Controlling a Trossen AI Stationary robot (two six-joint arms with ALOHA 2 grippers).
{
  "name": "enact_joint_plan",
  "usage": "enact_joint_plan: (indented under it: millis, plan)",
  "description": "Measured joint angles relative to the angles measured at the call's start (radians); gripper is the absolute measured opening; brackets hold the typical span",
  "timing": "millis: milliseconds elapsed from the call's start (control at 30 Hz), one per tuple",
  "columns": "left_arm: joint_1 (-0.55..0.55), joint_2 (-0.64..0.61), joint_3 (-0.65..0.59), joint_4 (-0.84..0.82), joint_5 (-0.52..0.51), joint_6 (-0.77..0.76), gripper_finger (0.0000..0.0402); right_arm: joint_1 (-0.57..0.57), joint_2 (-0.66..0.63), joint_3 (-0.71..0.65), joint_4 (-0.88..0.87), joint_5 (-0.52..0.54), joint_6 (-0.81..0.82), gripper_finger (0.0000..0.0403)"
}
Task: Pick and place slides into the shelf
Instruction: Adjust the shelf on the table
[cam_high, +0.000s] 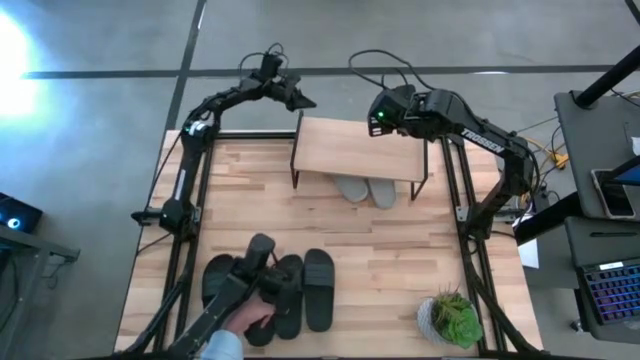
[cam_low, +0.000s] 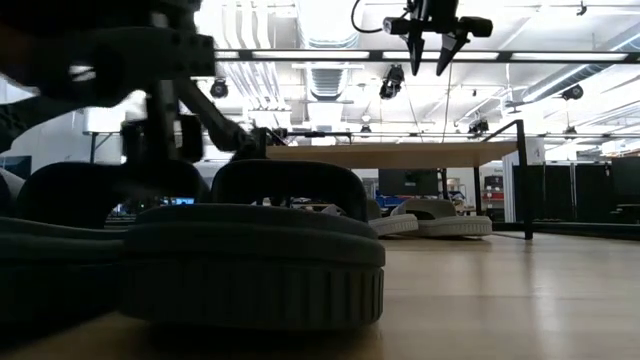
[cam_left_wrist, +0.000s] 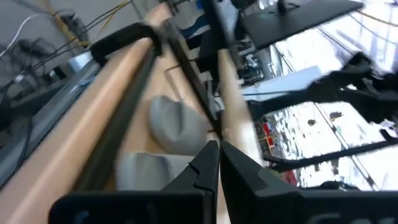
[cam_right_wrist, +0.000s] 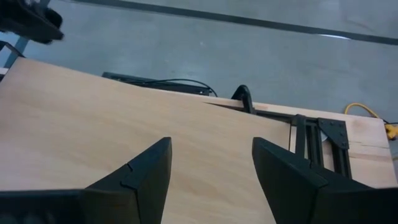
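Near the table's front edge, black flat slides (cam_high: 318, 288) lie side by side, long axes running front to back. Under the light wood shelf (cam_high: 360, 152), a grey pair (cam_high: 366, 189) lies likewise. Behind, the left gripper (cam_high: 300, 101) is pinched together; the right gripper (cam_high: 378, 124) hangs above the shelf, jaws apart.

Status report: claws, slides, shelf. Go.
Left claw shut, empty, at shelf's far-left corner. Right claw open, empty, above shelf top. Grey slides under shelf; dark slides at near edge. Person's hand on them.
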Motion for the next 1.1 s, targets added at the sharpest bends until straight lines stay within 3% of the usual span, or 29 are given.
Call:
enact_joint_plan:
  millis: [133, 300, 467, 633, 767, 967, 1100]
  plan:
    - [0.001, -0.049, -0.073, -0.172, -0.012, 0.2, 0.0, 0.0, 0.0, -0.001, -0.001, 0.0, 0.0, 0.0215]
    - [-0.003, -0.122, -0.135, -0.35, -0.117, 0.456, 0.0, 0.0, 0.0, -0.002, 0.0, 0.0, 0.0, 0.0215]
    - [-0.028, -0.152, -0.18, -0.465, -0.213, 0.555, 0.0, 0.0, 0.0, -0.003, 0.001, 0.0, 0.0, 0.0215]
    - [-0.057, -0.155, -0.227, -0.608, -0.245, 0.673, 0.0, 0.0, 0.0, -0.003, 0.004, 0.0, 0.0, 0.0215]
    - [-0.07, -0.155, -0.241, -0.591, -0.252, 0.701, 0.0, 0.0, 0.0, -0.003, 0.01, 0.0, 0.0, 0.0215]
    - [-0.068, -0.155, -0.191, -0.558, -0.4, 0.705, 0.0, 0.0, 0.0, -0.003, 0.021, -0.003, 0.002, 0.0215]
    - [-0.092, -0.148, -0.182, -0.564, -0.469, 0.798, 0.0, 0.002, 0.0, -0.003, 0.022, -0.043, 0.003, 0.0215]
